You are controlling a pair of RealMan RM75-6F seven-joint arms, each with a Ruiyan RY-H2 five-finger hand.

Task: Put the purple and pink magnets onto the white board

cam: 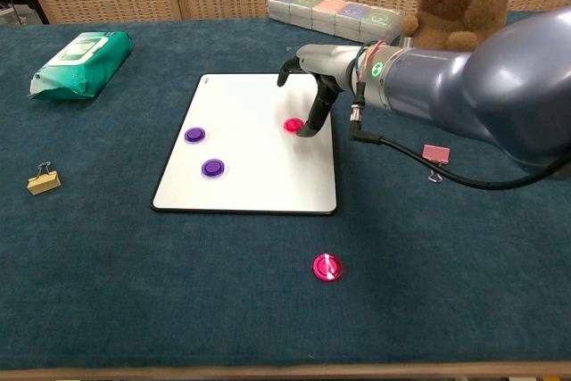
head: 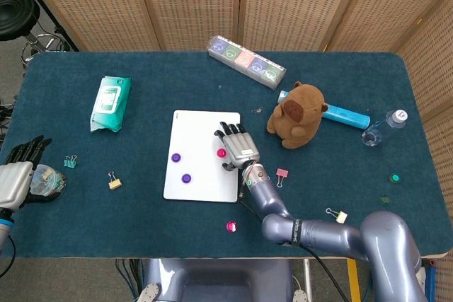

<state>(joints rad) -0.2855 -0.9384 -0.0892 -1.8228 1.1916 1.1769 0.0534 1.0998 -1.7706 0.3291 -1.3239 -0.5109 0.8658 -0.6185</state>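
The white board (head: pixel 202 132) (cam: pixel 250 104) lies flat at mid table. Two purple magnets (head: pixel 175 157) (cam: pixel 194 135) sit on its left half. One pink magnet (head: pixel 221 153) (cam: pixel 293 125) lies on its right half. My right hand (head: pixel 239 148) (cam: pixel 314 86) hovers just right of that magnet with fingers spread, one fingertip (cam: pixel 310 127) down beside it and nothing held. A second pink magnet (head: pixel 231 226) (cam: pixel 327 267) lies on the cloth in front of the board. My left hand (head: pixel 18 178) hovers at the far left edge, fingers extended.
A wet-wipes pack (head: pixel 110 102) lies at the left and a brown plush toy (head: pixel 296 113) right of the board. A row of small boxes (head: pixel 247 61) stands at the back. Binder clips (head: pixel 114 181) (cam: pixel 436 154), a blue tube (head: pixel 345 113) and a bottle (head: pixel 386 126) are scattered around.
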